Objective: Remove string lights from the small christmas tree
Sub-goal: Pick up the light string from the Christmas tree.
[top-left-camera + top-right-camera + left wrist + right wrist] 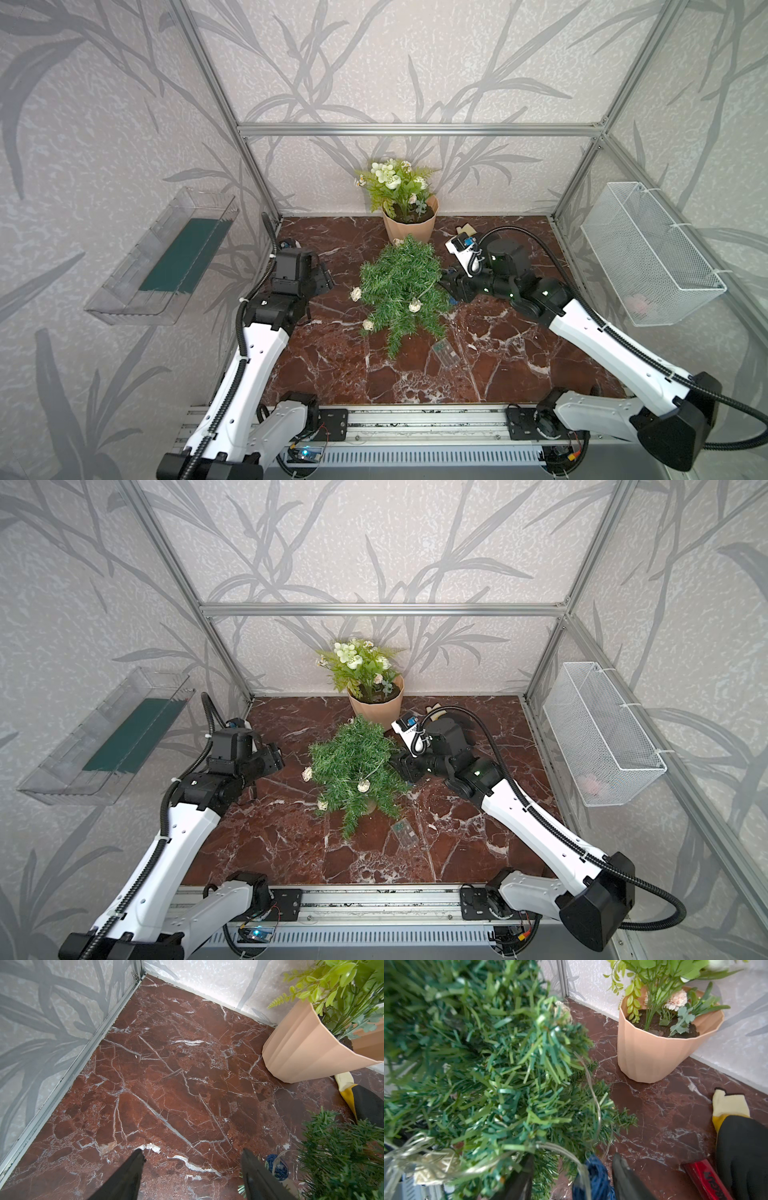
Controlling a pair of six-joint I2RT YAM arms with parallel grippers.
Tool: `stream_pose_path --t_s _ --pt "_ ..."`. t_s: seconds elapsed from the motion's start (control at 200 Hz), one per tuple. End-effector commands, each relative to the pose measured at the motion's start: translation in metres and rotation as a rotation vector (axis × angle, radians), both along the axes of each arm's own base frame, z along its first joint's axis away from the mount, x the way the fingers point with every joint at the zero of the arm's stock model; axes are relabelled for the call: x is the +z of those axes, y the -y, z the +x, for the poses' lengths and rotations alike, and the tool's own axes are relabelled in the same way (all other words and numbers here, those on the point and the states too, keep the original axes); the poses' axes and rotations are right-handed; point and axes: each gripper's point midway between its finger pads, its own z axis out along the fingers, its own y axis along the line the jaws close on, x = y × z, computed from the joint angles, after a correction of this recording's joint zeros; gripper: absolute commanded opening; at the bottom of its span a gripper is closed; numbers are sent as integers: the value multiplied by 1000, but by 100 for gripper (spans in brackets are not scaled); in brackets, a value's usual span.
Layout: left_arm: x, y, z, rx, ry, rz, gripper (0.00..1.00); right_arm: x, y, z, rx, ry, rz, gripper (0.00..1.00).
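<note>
Red object (705, 1178): right wrist view only

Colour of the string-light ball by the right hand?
The ball is dark blue, woven like wicker; it shows best in the right wrist view.

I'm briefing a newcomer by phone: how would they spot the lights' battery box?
Find the red marble tabletop, then the small christmas tree at its middle. In front of the tree, toward the robot's base, lies the battery box: flat, clear and rectangular, unlike the round woven balls among the branches.
</note>
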Motion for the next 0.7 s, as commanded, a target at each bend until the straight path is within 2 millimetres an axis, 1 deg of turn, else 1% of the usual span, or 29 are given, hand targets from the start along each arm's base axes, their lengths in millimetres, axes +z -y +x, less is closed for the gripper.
stream_pose_path --t_s 0.0,0.07,0.165,0.33,0.455,0.63,0.695 --pt "11 1 -3 2 17 -6 74 21 -5 10 -17 118 -18 53" --pt "10 1 -4 0 16 -5 74 24 -4 13 -37 151 -25 48" --pt "11 1 -5 -1 20 -5 73 28 -1 15 -58 187 -18 38" --pt "13 2 -5 -3 27 -4 72 32 0 12 -52 203 -10 21" --pt "12 3 -5 -10 28 -5 72 27 2 12 -56 193 -24 20" --pt "12 2 -7 -9 29 4 72 25 8 13 -82 194 -46 9" --pt "14 1 -7 -9 35 8 71 26 10 12 -82 198 -47 9"
